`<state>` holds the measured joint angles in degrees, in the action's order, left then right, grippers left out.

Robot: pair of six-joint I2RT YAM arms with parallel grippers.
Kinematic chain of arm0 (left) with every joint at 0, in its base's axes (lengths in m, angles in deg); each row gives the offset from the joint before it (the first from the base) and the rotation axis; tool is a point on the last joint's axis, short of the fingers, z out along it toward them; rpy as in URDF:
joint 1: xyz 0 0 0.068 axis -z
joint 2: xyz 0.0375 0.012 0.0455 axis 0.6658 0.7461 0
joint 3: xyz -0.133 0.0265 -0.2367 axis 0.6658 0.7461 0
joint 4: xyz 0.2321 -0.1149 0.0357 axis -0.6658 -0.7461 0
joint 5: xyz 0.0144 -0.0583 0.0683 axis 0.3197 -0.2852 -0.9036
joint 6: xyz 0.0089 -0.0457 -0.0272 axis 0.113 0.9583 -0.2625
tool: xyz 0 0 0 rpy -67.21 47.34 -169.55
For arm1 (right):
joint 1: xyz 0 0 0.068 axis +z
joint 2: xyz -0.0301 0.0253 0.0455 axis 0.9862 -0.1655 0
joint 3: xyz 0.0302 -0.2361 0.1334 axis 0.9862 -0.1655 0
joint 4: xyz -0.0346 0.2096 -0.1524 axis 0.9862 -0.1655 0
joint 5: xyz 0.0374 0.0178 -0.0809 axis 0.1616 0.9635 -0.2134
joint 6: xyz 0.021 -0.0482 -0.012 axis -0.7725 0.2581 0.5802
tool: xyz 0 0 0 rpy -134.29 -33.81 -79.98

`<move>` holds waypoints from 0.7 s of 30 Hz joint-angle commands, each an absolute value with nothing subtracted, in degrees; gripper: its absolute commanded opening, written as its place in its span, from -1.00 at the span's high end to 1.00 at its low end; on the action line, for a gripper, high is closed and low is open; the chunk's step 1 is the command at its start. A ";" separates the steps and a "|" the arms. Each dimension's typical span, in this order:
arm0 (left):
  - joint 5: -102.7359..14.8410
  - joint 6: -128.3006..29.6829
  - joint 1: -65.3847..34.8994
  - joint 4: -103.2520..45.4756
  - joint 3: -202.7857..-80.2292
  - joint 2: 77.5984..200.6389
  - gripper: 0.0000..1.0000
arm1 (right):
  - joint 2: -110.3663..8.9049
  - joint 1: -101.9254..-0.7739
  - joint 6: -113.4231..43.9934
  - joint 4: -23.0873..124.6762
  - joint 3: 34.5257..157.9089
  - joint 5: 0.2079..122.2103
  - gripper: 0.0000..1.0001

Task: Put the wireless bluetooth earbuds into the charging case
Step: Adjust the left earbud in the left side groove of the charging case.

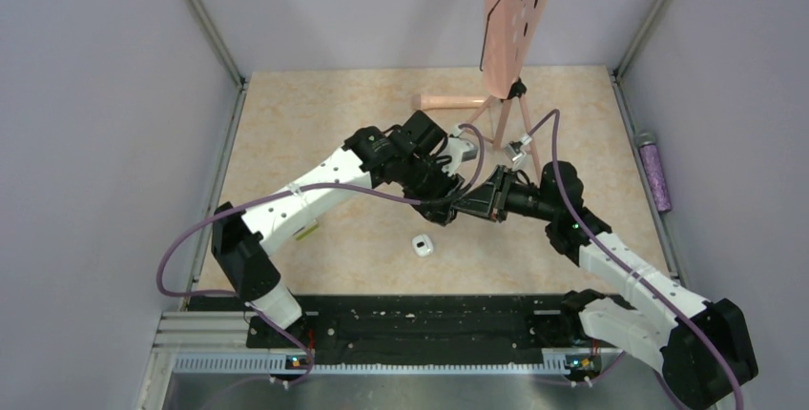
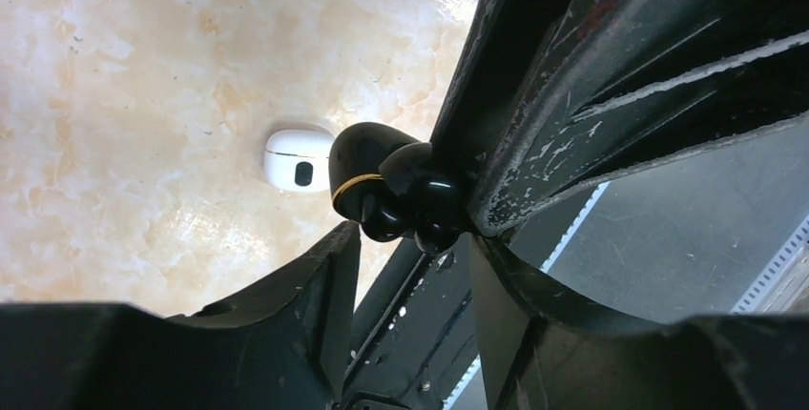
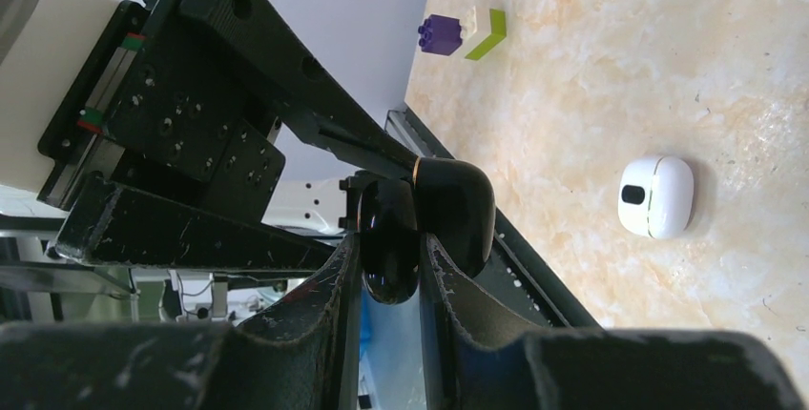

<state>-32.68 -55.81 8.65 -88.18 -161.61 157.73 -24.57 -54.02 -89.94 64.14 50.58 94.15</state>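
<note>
In the middle of the top view both grippers meet above the table (image 1: 334, 114). The right gripper (image 3: 388, 243) is clenched on an open black earbud (image 2: 382, 176) case, whose long axis stands upright in the right wrist picture. The left gripper (image 2: 410, 238) flanks the same case, but I cannot tell whether it pinches it or stands clear. The white charging case (image 1: 423, 245) lies on the table just below and left of them, about equally near both arms. It seems closed, its contents hidden.

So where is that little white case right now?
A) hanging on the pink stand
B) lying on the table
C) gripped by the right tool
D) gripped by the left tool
B: the white case lies on the table, nothing touching it.
</note>
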 commanded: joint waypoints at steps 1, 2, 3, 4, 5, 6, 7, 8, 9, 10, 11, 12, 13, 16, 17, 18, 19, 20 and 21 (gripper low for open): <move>-34.28 -54.53 8.97 -85.62 -163.54 154.42 -0.10 | -24.29 -53.31 -90.28 68.04 50.17 94.69 1.00; -34.22 -54.29 8.97 -85.58 -163.82 153.76 -0.20 | -24.28 -53.32 -90.30 68.23 49.88 94.61 1.00; -34.05 -54.19 8.97 -85.75 -164.20 153.19 -0.47 | -24.35 -53.32 -90.38 68.38 49.62 94.49 1.00; -33.75 -54.06 8.97 -85.92 -164.63 152.66 -0.59 | -24.45 -53.31 -90.51 68.73 49.45 94.39 1.00; -33.25 -54.04 8.97 -86.14 -165.08 152.20 -0.66 | -24.61 -53.30 -90.56 68.93 49.36 94.24 1.00; -32.90 -53.89 8.93 -86.32 -165.52 151.60 -0.91 | -24.73 -53.32 -90.54 69.08 49.26 94.06 1.00; -32.66 -53.77 8.89 -86.53 -165.89 150.99 -0.97 | -24.92 -53.32 -90.63 69.32 49.22 93.92 1.00; -32.55 -53.73 8.88 -86.78 -166.19 150.45 -0.98 | -25.16 -53.27 -90.65 69.56 49.19 93.79 1.00; -32.34 -53.60 8.81 -87.06 -166.39 149.73 -0.98 | -25.43 -53.31 -90.65 69.81 49.21 93.68 1.00; -32.08 -53.53 8.63 -87.24 -166.49 149.06 -0.98 | -25.69 -53.30 -90.65 70.06 49.11 93.65 1.00; -31.94 -53.43 8.39 -87.45 -166.65 148.45 -0.98 | -26.06 -53.32 -90.65 70.39 49.03 93.65 1.00; -31.94 -53.23 7.95 -87.83 -166.78 147.70 -0.98 | -26.38 -53.32 -90.63 70.76 48.91 93.60 1.00; -32.33 -52.79 7.59 -88.31 -166.88 147.08 -0.98 | -26.87 -53.32 -90.56 71.21 48.69 93.55 1.00; -35.86 -51.03 6.03 -89.07 -166.69 144.18 -0.98 | -30.00 -53.20 -90.52 74.20 47.93 93.20 1.00; -37.83 -50.32 5.20 -89.10 -166.38 143.05 -0.98 | -31.51 -52.88 -90.90 76.24 47.66 92.73 1.00; -39.67 -49.54 4.09 -89.00 -165.96 141.83 -0.98 | -33.29 -52.32 -91.07 78.29 47.62 92.03 1.00; -41.23 -48.59 2.70 -88.43 -165.15 140.35 -0.98 | -35.72 -51.60 -91.35 80.65 47.78 91.47 1.00; -42.19 -47.11 0.84 -87.43 -164.11 138.15 -0.98 | -38.34 -50.73 -91.99 83.63 48.15 90.97 1.00; -42.95 -45.63 -1.20 -86.16 -162.51 136.21 -0.98 | -41.34 -49.66 -92.83 87.04 48.88 90.44 1.00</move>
